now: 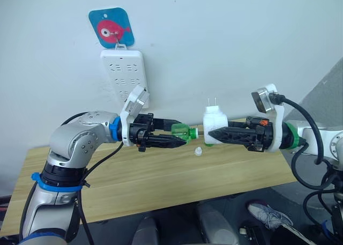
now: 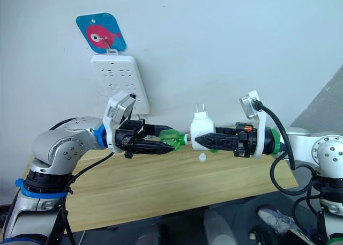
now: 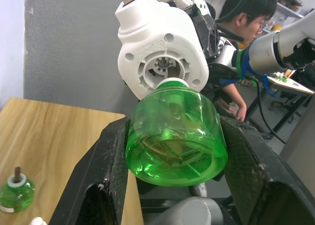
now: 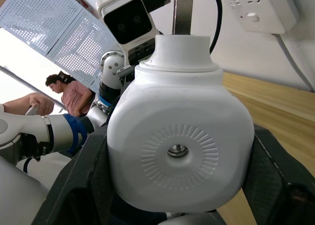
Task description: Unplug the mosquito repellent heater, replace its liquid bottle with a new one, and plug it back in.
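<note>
White rounded plastic heater [image 2: 201, 128] clamped in right pincer [image 2: 199, 140]; left pincer [image 2: 165, 142] grips translucent green bottle [image 2: 172, 138], neck at heater's socket.

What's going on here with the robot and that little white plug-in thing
The robot is swapping the bottle in a mosquito repellent heater. Its right gripper holds the unplugged white heater in the air, prongs up, away from the power strip on the wall. Its left gripper holds a green bottle with the neck right at the heater's socket. Another green bottle with a dark wick stands on the wooden table, and a small white cap lies there too.
</note>
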Robot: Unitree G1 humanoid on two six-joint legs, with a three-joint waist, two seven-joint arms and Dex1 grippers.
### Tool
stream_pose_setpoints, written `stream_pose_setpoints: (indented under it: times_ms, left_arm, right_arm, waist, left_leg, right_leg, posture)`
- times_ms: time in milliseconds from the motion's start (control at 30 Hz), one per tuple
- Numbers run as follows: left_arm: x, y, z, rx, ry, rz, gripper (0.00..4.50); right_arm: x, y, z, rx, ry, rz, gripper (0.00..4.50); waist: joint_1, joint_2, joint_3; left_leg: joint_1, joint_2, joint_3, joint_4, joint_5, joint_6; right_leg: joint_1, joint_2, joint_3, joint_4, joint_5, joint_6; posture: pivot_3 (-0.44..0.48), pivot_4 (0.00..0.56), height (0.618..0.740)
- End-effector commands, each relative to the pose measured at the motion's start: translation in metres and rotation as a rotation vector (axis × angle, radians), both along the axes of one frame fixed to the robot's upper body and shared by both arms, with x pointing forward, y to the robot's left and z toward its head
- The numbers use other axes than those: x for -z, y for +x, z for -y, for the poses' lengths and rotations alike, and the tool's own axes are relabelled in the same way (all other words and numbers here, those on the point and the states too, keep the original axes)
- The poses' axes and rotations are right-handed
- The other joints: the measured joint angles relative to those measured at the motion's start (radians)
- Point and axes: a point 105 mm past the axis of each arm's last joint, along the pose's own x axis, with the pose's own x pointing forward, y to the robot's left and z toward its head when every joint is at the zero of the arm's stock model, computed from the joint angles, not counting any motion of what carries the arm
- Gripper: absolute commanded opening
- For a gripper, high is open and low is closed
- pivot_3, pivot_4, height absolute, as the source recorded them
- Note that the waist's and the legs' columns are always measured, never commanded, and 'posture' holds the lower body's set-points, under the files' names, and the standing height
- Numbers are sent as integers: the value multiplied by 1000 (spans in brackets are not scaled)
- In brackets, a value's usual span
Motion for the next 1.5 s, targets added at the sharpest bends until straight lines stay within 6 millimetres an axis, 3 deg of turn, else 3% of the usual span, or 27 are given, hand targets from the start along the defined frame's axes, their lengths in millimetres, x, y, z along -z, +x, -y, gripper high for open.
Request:
stream_pose_setpoints:
  times_ms: [33,400,933,1233,1500]
  left_arm:
    - [-13,1,6,12,-40,46,2314]
    - [-21,-3,0,44,-45,25,2314]
    - [-14,-5,13,34,-47,57,2314]
    - [-16,-5,14,38,-63,54,2314]
    - [-11,-5,12,50,-31,81,2314]
  right_arm:
    - [-6,-7,-6,-44,8,30,2993]
    - [4,-12,-3,-63,-32,7,2993]
    - [3,-8,-10,-40,-13,22,2993]
    - [4,-20,-18,-104,-33,36,2993]
    - [2,-18,-19,-99,-22,43,2993]
  waist:
    - [0,0,0]
    - [0,0,0]
    - [0,0,0]
    - [0,0,0]
    - [0,0,0]
  left_leg:
    - [0,0,0,0,0,0]
    - [0,0,0,0,0,0]
    - [0,0,0,0,0,0]
    - [0,0,0,0,0,0]
    - [0,0,0,0,0,0]
  right_leg:
    - [0,0,0,0,0,0]
    - [0,0,0,0,0,0]
    - [0,0,0,0,0,0]
    - [0,0,0,0,0,0]
    - [0,0,0,0,0,0]
  posture:
    - [-194,119,736]
    - [-190,121,736]
    - [-187,116,736]
    - [-187,111,736]
    - [-188,109,736]
